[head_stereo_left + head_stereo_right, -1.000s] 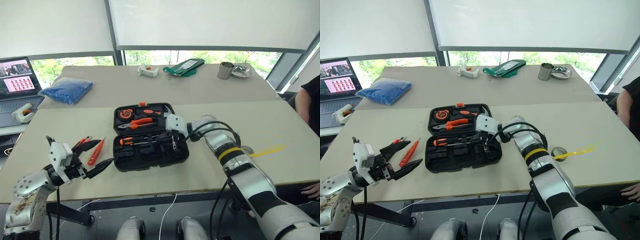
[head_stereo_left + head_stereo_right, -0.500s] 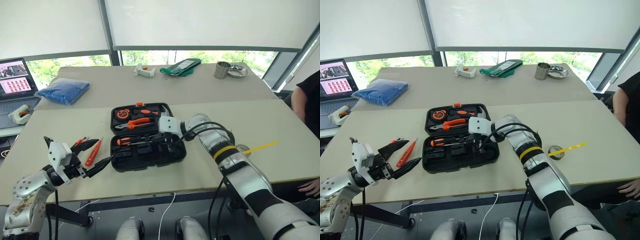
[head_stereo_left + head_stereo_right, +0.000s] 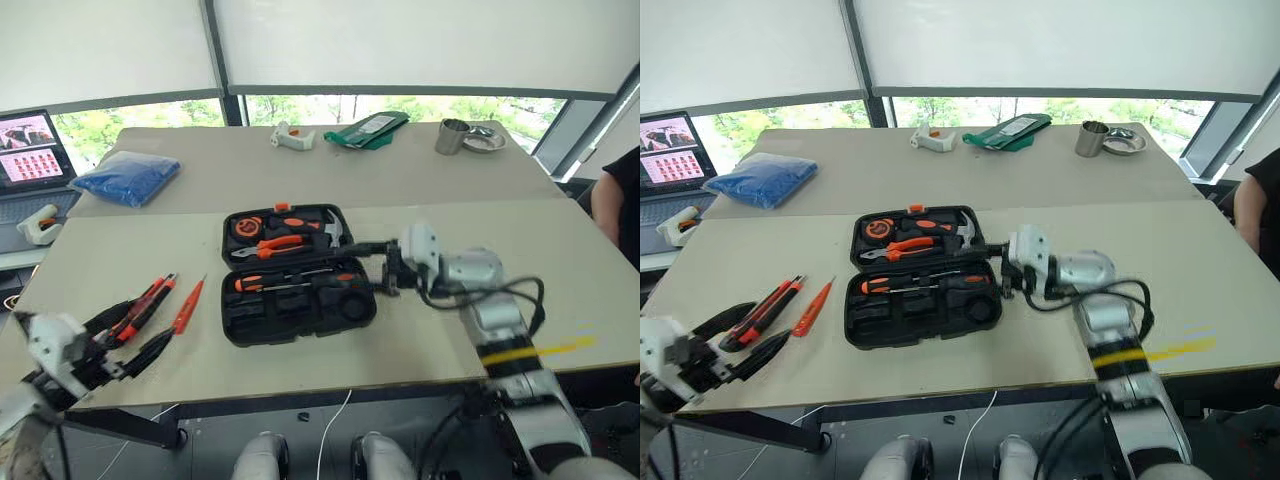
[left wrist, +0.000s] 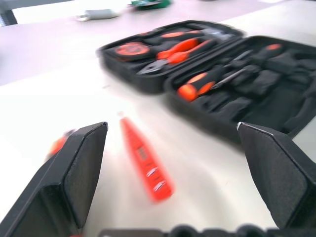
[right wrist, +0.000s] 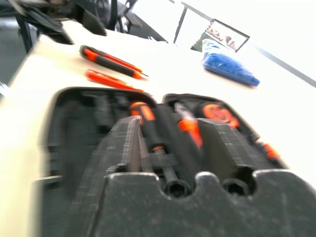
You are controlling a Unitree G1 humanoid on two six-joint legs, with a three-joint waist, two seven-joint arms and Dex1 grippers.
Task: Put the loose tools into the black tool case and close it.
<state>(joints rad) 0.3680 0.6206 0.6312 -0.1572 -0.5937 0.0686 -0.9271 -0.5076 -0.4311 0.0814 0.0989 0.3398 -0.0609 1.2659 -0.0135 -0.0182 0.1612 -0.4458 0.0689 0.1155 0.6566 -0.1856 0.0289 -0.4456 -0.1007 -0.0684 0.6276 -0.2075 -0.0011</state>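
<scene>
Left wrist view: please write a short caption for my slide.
Open left gripper faces an orange tester screwdriver lying beside the open black tool case.

Two robot arms in silver-grey metal segments, each ending in a white wrist block and a gripper with two black wedge-shaped fingers, ribbed on their faces: left gripper (image 3: 728,338), right gripper (image 3: 367,266). Black cables looping loose around the right forearm (image 3: 488,300), with a yellow band below them and a black section nearer the shoulder. At the right edge, a person's black sleeve (image 3: 615,190).
</scene>
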